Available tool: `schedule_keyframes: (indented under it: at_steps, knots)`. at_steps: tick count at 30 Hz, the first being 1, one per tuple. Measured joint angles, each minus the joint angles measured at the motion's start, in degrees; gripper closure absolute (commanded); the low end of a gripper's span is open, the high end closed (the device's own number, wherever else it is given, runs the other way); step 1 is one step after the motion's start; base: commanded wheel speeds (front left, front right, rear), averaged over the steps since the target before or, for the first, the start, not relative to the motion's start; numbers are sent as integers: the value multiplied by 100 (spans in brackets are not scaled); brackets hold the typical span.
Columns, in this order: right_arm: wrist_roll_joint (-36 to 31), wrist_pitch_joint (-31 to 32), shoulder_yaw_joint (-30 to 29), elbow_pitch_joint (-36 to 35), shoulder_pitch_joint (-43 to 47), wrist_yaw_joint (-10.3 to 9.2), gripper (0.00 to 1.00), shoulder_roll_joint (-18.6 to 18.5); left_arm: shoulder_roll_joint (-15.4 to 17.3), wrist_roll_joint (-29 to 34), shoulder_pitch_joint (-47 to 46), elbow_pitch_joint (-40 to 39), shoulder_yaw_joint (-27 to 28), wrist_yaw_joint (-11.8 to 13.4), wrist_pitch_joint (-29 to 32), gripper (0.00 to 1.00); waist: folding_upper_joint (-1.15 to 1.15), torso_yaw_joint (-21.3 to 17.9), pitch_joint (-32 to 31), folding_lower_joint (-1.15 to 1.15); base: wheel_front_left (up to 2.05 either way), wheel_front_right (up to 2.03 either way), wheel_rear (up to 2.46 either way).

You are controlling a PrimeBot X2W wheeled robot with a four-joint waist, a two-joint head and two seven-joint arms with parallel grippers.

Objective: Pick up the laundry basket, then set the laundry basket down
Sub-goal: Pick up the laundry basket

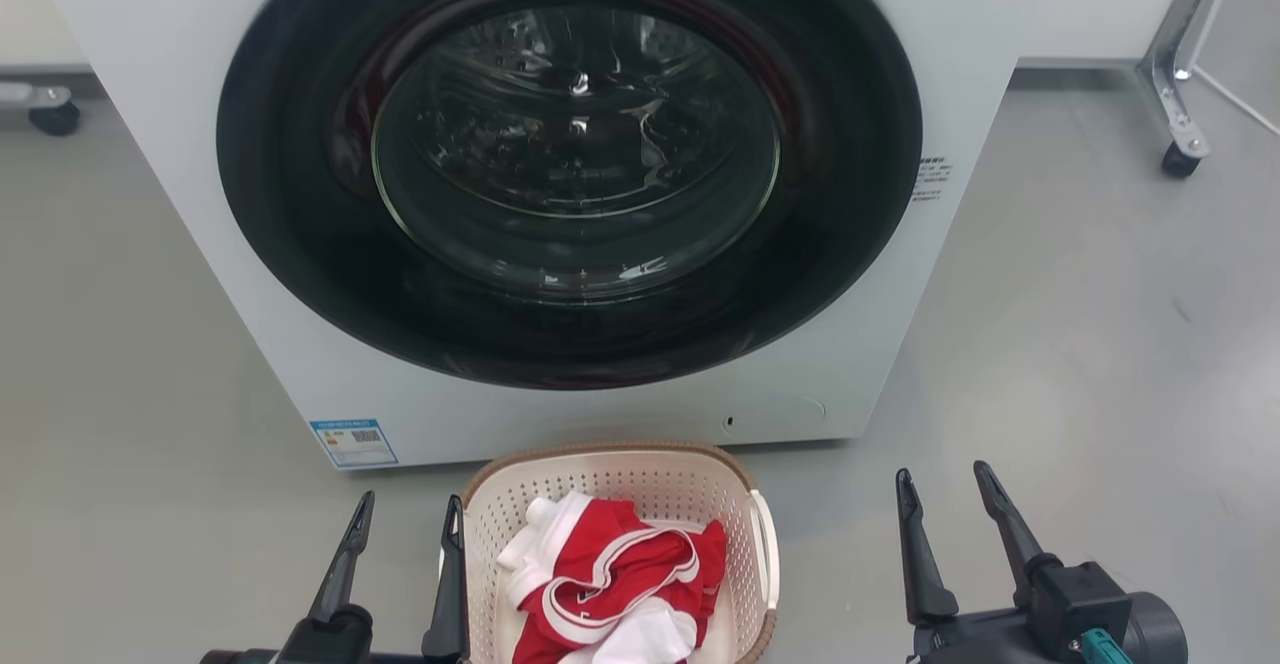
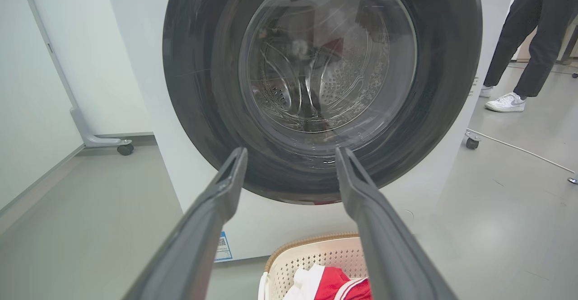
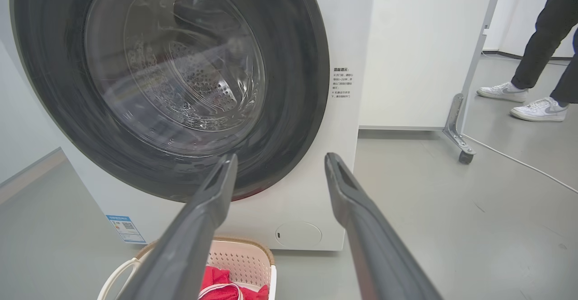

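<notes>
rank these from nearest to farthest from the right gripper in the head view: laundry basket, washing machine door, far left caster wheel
1. laundry basket, on the floor just left of the right gripper
2. washing machine door, ahead and to the left
3. caster wheel, far back left, beyond the machine

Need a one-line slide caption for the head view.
Both open, the left gripper and right gripper flank a laundry basket of red-and-white clothes before the washing machine.

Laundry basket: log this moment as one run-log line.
laundry basket: on floor before washing machine, holds red-white clothes | left gripper: open, at basket's left side | right gripper: open, apart to its right | lift: not started
</notes>
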Motion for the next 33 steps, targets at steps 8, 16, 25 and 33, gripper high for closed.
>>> schedule_keyframes:
  at_steps: [8, 16, 25, 33]
  knots:
    - [-1, -1, -87, -35, -402, 110, 0, 0, -41, 20, -280, -37, -15, -1, 0, 0, 0, 18, 445, 0, 0, 0, 0]
    - [-1, -8, -175, 244, -925, 209, 0, -35, -104, -32, -764, 298, -36, -1, -1, 0, 1, 35, 1053, 1, 0, 0, 0]
    - [-3, -9, -199, 672, -1441, 301, 0, -67, -133, -109, -1367, 912, -98, -53, -1, 0, 1, 66, 1715, 1, 0, 0, 0]
    - [-58, -9, -179, 1061, -1957, 350, 0, -76, -165, -190, -2000, 1503, -81, -58, 2, 0, 1, 126, 2394, 2, 0, 0, 0]
